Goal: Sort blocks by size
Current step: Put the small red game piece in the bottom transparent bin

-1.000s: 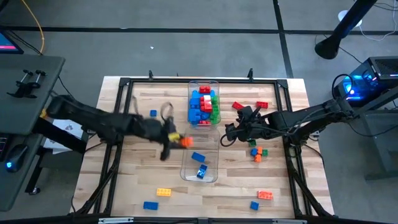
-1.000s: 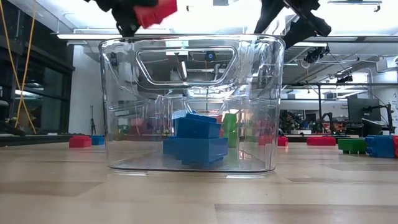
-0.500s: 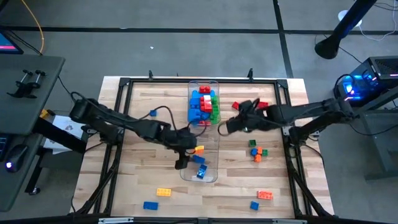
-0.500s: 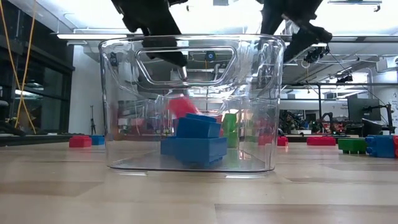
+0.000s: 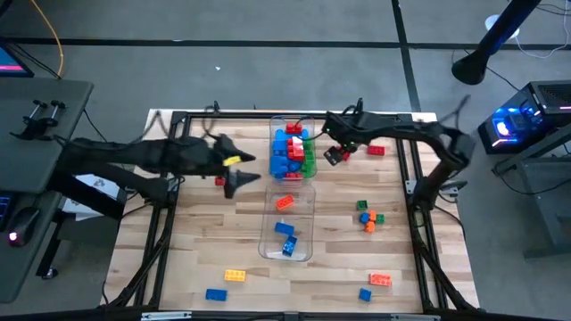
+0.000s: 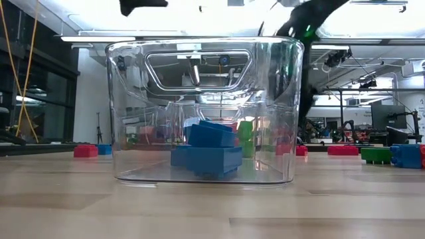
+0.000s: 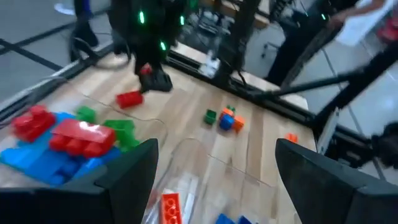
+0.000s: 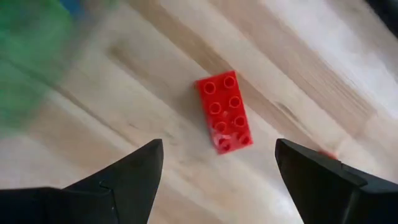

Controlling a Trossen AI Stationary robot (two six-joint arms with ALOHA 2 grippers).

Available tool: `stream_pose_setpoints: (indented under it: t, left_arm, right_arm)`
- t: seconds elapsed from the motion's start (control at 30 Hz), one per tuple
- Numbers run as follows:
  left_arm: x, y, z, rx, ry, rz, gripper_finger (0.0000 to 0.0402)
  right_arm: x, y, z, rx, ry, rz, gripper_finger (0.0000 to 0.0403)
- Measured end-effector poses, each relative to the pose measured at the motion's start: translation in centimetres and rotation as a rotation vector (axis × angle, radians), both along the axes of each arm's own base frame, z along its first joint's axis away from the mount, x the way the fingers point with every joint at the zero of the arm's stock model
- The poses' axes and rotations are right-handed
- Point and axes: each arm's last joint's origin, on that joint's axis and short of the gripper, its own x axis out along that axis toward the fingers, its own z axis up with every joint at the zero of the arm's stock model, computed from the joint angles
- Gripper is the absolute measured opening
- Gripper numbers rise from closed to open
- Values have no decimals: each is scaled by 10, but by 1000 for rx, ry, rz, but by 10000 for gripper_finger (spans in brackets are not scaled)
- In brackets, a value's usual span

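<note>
My left gripper [image 5: 239, 171] is open and empty, above the table left of the two clear bins; its fingers stand wide apart in the left wrist view [image 7: 216, 149]. My right gripper [image 5: 335, 153] is open and hovers right of the far bin, over a red two-by-four brick [image 8: 225, 112] that lies flat on the wood between its fingers [image 8: 217, 146], untouched. The far bin [image 5: 310, 125] holds larger blue, red and green blocks [image 5: 293, 147]. The near bin [image 5: 310, 227] holds an orange brick [image 5: 285, 202] and blue bricks [image 5: 285, 236], which also show in the low view [image 6: 209, 153].
Loose blocks lie on the table: a red one [image 5: 376, 150] at the far right, a green, orange and blue cluster [image 5: 368, 217], orange [image 5: 380, 279] and blue [image 5: 365, 294] near the front right, yellow [image 5: 235, 275] and blue [image 5: 215, 294] at the front left, and a small red one [image 5: 219, 181] under my left gripper.
My left gripper carried the orange brick toward the right over the near bin and let go; the brick fell and now lies in that bin. The gripper then drew back toward the table's far left. My right gripper moved toward the far edge, over the red brick.
</note>
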Motion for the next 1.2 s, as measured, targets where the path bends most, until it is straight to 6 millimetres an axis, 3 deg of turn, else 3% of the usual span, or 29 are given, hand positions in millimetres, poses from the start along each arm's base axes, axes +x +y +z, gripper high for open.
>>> stream_pose_setpoints:
  t: [0.13, 0.3, 0.77, 0.9, 1.03, 1.13, 1.2]
  left_arm:
    - [-25, 4, 8, 7, -57, 55, 309]
    - [-40, 11, 10, 82, -91, 117, 310]
    - [-34, 47, 16, 124, -156, 114, 310]
    - [-35, 55, 20, 126, -196, 158, 310]
    - [-35, 62, 33, 131, -333, 201, 310]
    - [-36, 65, 42, 147, -428, 226, 310]
    - [-37, 67, 46, 154, -469, 236, 310]
  right_arm:
    - [5, -16, -27, 27, 86, 117, 307]
    - [8, -24, -40, 70, 76, 132, 307]
    - [13, -40, -75, 144, 93, 104, 304]
    - [16, -34, -78, 150, 116, 129, 250]
    - [16, -24, -72, 140, 159, 212, 133]
    - [10, -15, -62, 157, 201, 284, 138]
    - [4, -12, -46, 138, 203, 310, 138]
